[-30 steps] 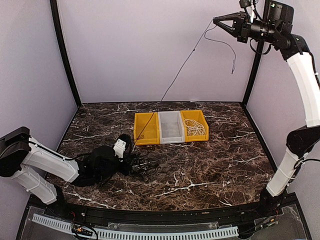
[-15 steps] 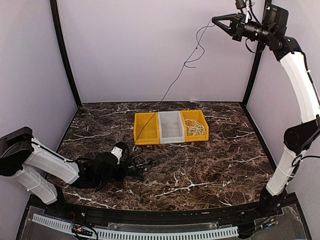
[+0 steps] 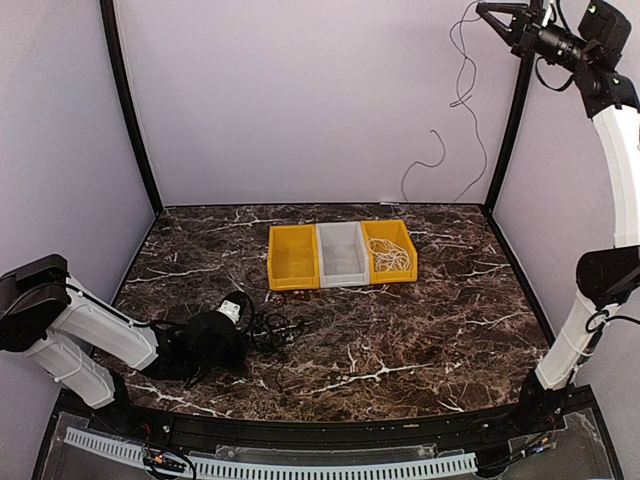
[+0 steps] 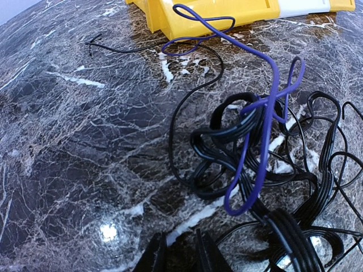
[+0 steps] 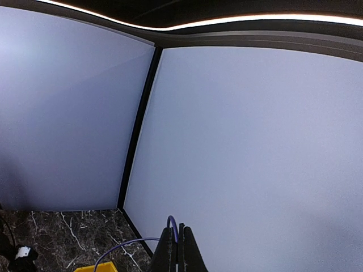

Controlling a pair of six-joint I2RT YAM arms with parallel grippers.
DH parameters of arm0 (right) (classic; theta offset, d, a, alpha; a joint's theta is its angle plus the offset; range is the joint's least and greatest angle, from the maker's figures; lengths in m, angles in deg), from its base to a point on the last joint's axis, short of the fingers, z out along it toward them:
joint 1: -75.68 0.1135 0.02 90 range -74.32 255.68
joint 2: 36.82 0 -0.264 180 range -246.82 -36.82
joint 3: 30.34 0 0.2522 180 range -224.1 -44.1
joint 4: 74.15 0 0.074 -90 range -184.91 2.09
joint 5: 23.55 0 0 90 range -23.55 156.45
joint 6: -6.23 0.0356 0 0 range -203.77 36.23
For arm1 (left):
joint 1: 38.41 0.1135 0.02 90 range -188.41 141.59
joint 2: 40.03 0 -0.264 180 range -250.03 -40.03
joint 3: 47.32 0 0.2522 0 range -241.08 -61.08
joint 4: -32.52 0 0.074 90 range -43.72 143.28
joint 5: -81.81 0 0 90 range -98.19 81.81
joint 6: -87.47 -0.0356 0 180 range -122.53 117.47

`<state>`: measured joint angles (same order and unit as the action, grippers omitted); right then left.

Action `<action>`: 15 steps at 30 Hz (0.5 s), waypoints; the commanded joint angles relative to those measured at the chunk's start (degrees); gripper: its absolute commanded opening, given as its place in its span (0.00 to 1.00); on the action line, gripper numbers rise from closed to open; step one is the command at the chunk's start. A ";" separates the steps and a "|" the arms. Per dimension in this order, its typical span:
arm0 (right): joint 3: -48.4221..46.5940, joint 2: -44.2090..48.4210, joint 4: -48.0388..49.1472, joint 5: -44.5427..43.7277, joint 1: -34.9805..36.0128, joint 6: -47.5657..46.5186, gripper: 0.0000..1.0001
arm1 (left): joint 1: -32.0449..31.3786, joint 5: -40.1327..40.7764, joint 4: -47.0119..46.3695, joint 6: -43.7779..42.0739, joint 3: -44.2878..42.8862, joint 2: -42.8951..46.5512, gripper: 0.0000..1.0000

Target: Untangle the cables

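A tangled bundle of black cables (image 3: 272, 327) lies on the marble table just in front of my left gripper (image 3: 243, 322). In the left wrist view the black cables (image 4: 238, 141) fill the right side, and a thin purple cable (image 4: 266, 107) loops over them. My left gripper (image 4: 177, 235) is slightly open with nothing between its fingers. My right gripper (image 3: 487, 10) is high at the back right, shut on a thin purple cable (image 5: 172, 221). That cable (image 3: 465, 95) dangles freely in front of the back wall. A white cable (image 3: 390, 256) lies coiled in the right yellow bin.
Three bins stand in a row at the middle back: a yellow one (image 3: 273, 262), a grey one (image 3: 322, 258) and a yellow one (image 3: 411, 258). Black frame posts (image 3: 512, 120) rise at the back corners. The left yellow bin (image 4: 187, 17) shows beyond the tangle.
My right arm has swung up and to the right, and its cable has come away from the tangle and now hangs free. My left gripper has opened a little.
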<state>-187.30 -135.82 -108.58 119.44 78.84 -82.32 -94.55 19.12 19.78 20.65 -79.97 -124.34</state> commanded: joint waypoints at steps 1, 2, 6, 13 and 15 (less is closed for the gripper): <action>-0.53 1.72 8.75 3.70 -6.06 7.49 0.00 | 0.15 0.49 0.70 0.50 0.15 0.26 0.19; 0.13 2.02 8.50 3.39 -6.37 6.80 0.00 | 0.15 0.52 0.68 0.58 0.08 0.28 0.19; 3.86 2.96 8.01 1.90 -6.41 4.22 0.00 | 0.14 0.95 1.00 1.14 -0.51 0.80 0.22; 10.05 3.85 8.96 1.21 -6.34 2.88 0.00 | 0.11 1.02 3.92 3.54 -2.97 3.53 0.29; 11.84 4.01 10.04 2.00 -6.28 3.46 0.00 | 0.15 1.71 5.02 4.98 -3.56 4.52 0.32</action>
<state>-178.47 -133.09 -102.00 120.82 72.39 -79.01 -94.55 19.36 21.88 22.57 -81.35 -123.16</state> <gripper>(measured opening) 0.016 0.297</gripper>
